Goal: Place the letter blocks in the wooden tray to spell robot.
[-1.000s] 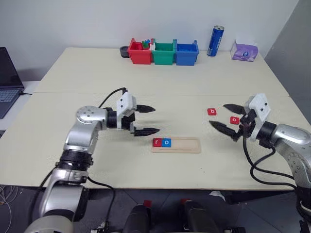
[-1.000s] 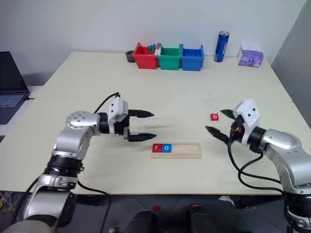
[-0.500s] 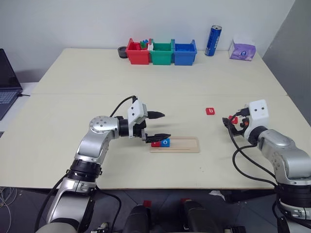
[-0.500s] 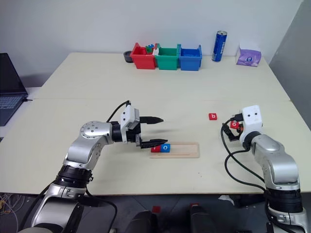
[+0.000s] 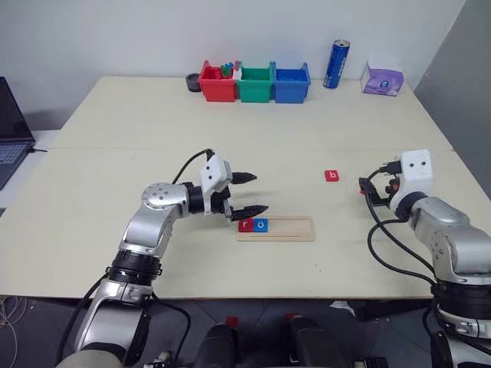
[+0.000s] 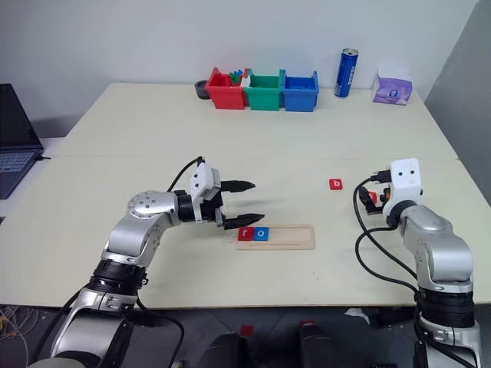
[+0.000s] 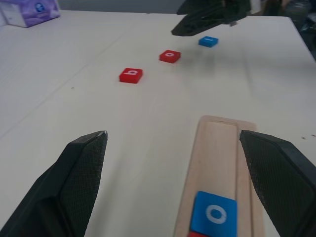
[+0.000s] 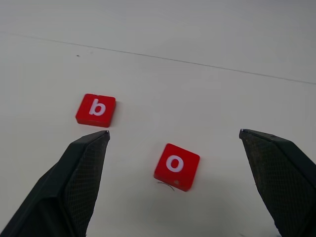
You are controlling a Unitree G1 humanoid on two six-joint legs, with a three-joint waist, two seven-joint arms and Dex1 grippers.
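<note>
- Left end effector (image 5: 252, 194): spread, empty, just left of the wooden tray (image 5: 288, 229) at frame centre.
- Right end effector (image 8: 175, 185): spread, empty, over red o block (image 8: 177, 166).

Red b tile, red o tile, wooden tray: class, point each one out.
red b tile (image 8: 96, 109), right wrist view, top face.
red o tile (image 8: 176, 166), right wrist view, top face.
wooden tray (image 5: 295, 228), left eye view, bare groove.

1. Letter blocks: 5. In tray: red r (image 6: 245, 233), blue o (image 7: 213, 216). Loose: red b (image 8: 96, 109), red o (image 8: 176, 166) between the right fingers, one blue (image 7: 208, 41) by the right fingertips, letter unreadable.
2. Tray (image 5: 295, 228): 1, its end between the left fingers.
3. Bins: 3. Red (image 5: 215, 85), green (image 5: 255, 86), blue (image 5: 292, 84).
4. Can (image 5: 337, 64): 1.
5. Tissue pack (image 5: 383, 77): 1.
6. Laptop (image 5: 11, 130): 1.
</note>
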